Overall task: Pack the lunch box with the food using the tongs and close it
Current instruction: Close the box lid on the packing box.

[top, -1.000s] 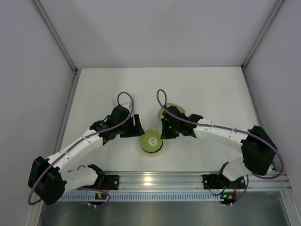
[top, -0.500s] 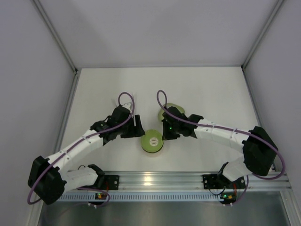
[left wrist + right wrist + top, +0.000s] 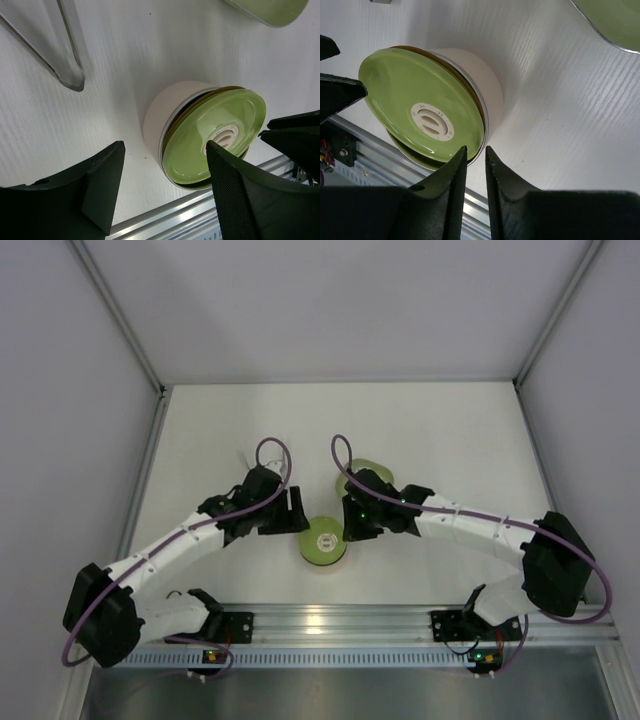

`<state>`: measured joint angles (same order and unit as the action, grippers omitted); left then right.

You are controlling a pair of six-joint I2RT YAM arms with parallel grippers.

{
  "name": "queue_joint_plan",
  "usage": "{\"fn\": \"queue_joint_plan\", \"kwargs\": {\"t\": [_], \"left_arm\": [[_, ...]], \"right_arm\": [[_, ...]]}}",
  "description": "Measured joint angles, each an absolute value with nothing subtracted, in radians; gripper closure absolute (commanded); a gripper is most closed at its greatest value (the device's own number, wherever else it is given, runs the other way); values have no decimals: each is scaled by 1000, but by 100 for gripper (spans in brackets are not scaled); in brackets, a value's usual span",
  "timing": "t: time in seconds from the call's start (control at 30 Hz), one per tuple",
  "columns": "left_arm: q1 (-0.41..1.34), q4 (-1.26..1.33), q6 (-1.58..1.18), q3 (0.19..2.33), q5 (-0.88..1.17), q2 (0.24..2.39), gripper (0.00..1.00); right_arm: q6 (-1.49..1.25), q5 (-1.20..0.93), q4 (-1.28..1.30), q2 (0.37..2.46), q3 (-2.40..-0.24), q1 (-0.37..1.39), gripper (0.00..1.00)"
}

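Lunch box point(image 3: 323, 543) stands on the white table point(image 3: 450, 440) near its front edge, between the two grippers, with the round green lid point(image 3: 415, 95) lying over its mouth. A thin brown band shows under the lid's rim, and I cannot tell whether the lid is fully seated. The white centre spot point(image 3: 433, 121) has ribbed slots. Any lettering on it is too small to read.

The left gripper point(image 3: 164, 150) has its jaws wide, one outside the box and one over the lid, and the near finger stands apart from the wall. The right gripper point(image 3: 475, 150) has its jaws narrow, a slim gap between them at the lid's edge.

The tongs point(image 3: 75, 82) lie on the table beyond the box. A pale green dish point(image 3: 270, 12) sits further back.
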<state>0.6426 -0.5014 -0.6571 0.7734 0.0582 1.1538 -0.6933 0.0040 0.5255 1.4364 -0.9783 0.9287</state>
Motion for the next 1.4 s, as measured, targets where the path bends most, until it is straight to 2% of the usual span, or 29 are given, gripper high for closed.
{"fn": "queue_joint_plan", "kwargs": {"t": [0.2,0.33,1.4], "left_arm": [[645,-501,-657,768,58,1179,29],[646,-501,-657,765,58,1192,29],[657,-495,-646,770,69,1255,30]], "right_arm": [[-686,9,533,1421,-986,929,70],[-680,16,535,1420,-990,929,69],[-646,31,443,1477,-1007,929,69]]}}
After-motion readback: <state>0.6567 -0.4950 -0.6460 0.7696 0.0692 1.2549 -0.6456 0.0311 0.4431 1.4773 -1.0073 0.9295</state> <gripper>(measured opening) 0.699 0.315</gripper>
